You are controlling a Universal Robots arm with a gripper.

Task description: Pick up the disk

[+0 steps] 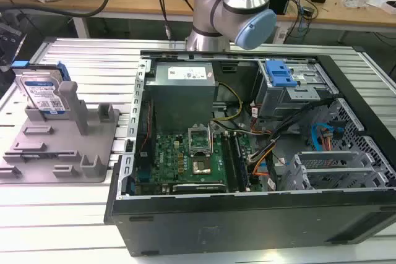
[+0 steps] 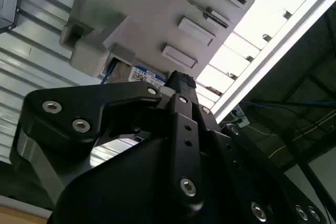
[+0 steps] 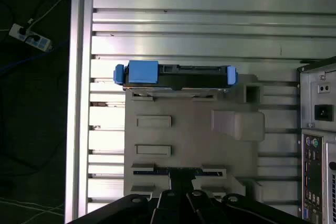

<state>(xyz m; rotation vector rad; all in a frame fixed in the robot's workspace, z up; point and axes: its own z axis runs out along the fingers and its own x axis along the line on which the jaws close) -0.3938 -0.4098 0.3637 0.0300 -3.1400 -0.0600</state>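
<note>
Grey fixture [image 1: 93,134] posts hem the upright disk [image 1: 42,94]; tool [image 3: 181,171] clear of it, grip unreadable.

disk [image 1: 42,94] on fixture [image 1: 62,146] | case [image 1: 247,227] toward the exterior view's right | both on table [image 1: 86,60]

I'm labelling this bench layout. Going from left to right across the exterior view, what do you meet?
disk, upright in the grey fixture → then, inside the open computer case, the power supply → blue-latched drive cage
</note>
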